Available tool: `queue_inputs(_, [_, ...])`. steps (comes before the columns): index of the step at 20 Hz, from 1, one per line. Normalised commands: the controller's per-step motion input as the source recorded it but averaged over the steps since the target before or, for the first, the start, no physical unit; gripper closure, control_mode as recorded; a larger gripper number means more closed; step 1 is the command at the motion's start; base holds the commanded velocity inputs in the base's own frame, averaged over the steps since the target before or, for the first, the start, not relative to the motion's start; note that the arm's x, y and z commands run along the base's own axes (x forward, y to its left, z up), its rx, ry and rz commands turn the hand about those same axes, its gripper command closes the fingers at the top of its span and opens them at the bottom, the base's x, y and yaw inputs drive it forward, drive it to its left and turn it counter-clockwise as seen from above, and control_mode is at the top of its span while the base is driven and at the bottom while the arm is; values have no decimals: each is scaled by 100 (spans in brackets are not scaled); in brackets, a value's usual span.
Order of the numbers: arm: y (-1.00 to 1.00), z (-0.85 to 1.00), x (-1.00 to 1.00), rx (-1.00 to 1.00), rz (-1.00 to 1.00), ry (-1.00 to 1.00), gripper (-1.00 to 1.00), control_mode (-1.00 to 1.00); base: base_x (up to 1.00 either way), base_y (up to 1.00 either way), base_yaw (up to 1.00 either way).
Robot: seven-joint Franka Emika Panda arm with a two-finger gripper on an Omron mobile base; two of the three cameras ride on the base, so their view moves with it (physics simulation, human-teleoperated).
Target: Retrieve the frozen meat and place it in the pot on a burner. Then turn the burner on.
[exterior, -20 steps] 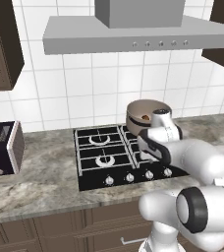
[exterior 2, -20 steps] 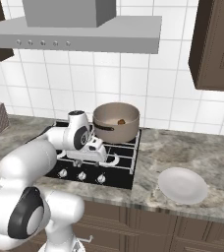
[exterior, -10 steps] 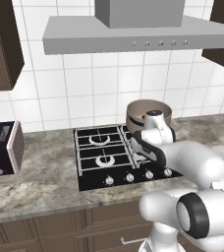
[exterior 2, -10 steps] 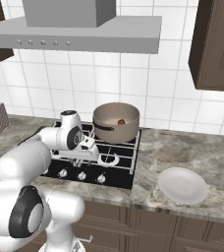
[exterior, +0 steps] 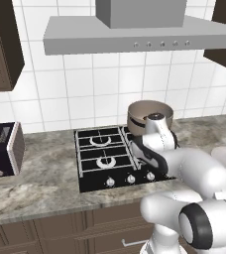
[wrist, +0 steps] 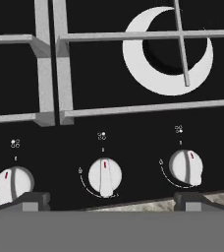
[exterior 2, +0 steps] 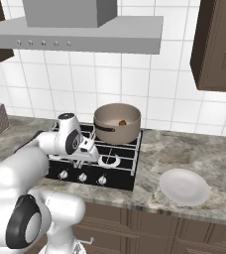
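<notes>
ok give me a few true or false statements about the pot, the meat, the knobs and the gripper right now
1. The frozen meat lies inside the pot. True.
2. The pot sits on the counter beside the white plate. False: it stands on a rear burner of the cooktop.
3. The gripper is open over the knobs. True.
4. The gripper holds the meat. False: its fingers are empty.
5. A toaster stands on the counter beside the cooktop. True.
</notes>
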Motion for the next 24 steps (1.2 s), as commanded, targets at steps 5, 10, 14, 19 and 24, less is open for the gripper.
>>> queue_inputs(5, [0, -12, 0, 3, 0, -2, -100, -100, 0, 0, 0])
queue_inputs(10, [0, -5, 0, 1, 0, -3, -100, -100, 0, 0, 0])
queue_inputs(14, [0, -6, 0, 0, 0, -1, -100, -100, 0, 0, 0])
queue_inputs(19, [0, -19, 0, 0, 0, 0, -100, -100, 0, 0, 0])
queue_inputs(24, [0, -7, 0, 0, 0, 0, -100, -100, 0, 0, 0])
